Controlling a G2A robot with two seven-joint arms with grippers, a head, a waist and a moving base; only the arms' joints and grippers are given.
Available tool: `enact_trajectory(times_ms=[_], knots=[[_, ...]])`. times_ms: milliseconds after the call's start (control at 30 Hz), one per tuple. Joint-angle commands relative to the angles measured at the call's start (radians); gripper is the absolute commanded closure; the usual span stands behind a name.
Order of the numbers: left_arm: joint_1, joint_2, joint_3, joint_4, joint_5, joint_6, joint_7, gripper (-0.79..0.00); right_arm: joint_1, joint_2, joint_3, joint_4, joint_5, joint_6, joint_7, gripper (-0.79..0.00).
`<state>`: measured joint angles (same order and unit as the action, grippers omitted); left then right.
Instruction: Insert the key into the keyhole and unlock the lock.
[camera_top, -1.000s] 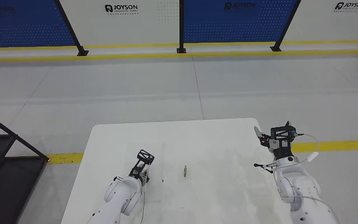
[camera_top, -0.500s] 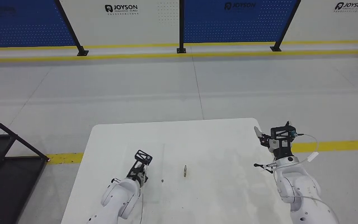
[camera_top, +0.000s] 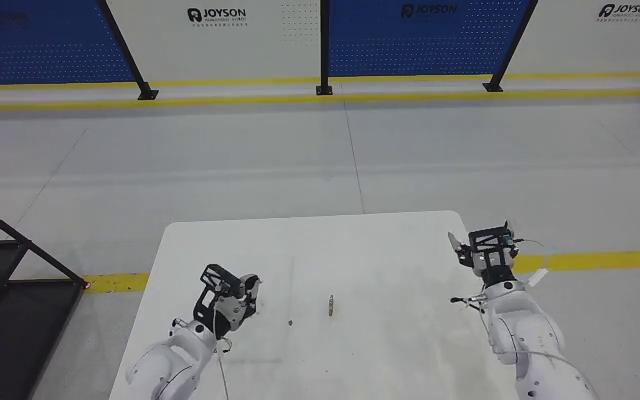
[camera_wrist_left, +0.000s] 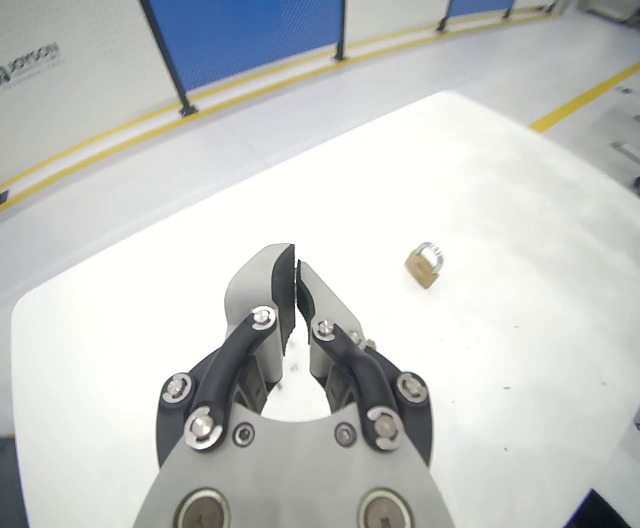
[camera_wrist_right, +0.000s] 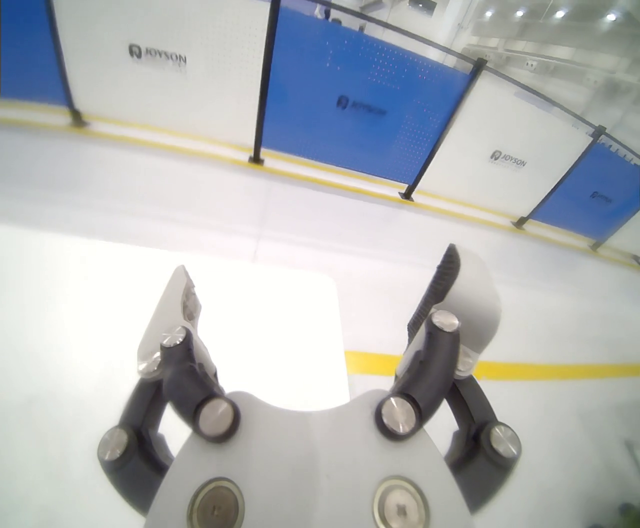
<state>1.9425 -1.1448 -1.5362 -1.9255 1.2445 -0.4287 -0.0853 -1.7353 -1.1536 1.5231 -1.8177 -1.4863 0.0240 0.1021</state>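
Note:
A small brass padlock (camera_top: 331, 305) stands near the middle of the white table (camera_top: 380, 250); the left wrist view shows it as the padlock (camera_wrist_left: 425, 266) with its silver shackle up. A tiny dark item (camera_top: 290, 322), too small to identify, lies on the table left of the lock. My left gripper (camera_top: 232, 286) hovers over the table's left part, well left of the lock. In its own view the left gripper (camera_wrist_left: 296, 267) is shut, with nothing visible between the pads. My right gripper (camera_top: 485, 241) hangs open at the table's far right corner, and the right gripper (camera_wrist_right: 320, 285) holds nothing.
The table's right edge (camera_wrist_right: 340, 320) runs just under the right gripper, with grey floor and a yellow line (camera_wrist_right: 550, 370) beyond. A black frame (camera_top: 30, 260) stands off the table's left side. Blue and white fence panels (camera_top: 420, 30) line the far floor.
My left gripper has swung to the left, farther from the lock. The right gripper has shifted slightly left. The lock and the dark item have stayed put.

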Motion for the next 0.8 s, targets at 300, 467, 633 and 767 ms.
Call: enact_trajectory(times_ms=[300, 467, 633, 767], knots=[[-0.025, 0.015, -0.088, 0.097, -0.096, -0.259, 0.199, 0.0, -0.048, -0.031, -0.364, 0.031, -0.283, 0.011, 0.009, -0.785], [-0.025, 0.015, -0.088, 0.097, -0.096, -0.259, 0.199, 0.0, -0.032, -0.056, -0.505, 0.086, -0.283, 0.034, 0.005, -0.785], [-0.025, 0.015, -0.088, 0.097, -0.096, -0.259, 0.199, 0.0, 0.024, -0.085, -0.595, 0.161, -0.208, 0.066, 0.032, -0.785], [-0.025, 0.015, -0.088, 0.097, -0.096, -0.259, 0.199, 0.0, 0.089, -0.113, -0.643, 0.25, -0.114, 0.103, 0.028, -0.785]])
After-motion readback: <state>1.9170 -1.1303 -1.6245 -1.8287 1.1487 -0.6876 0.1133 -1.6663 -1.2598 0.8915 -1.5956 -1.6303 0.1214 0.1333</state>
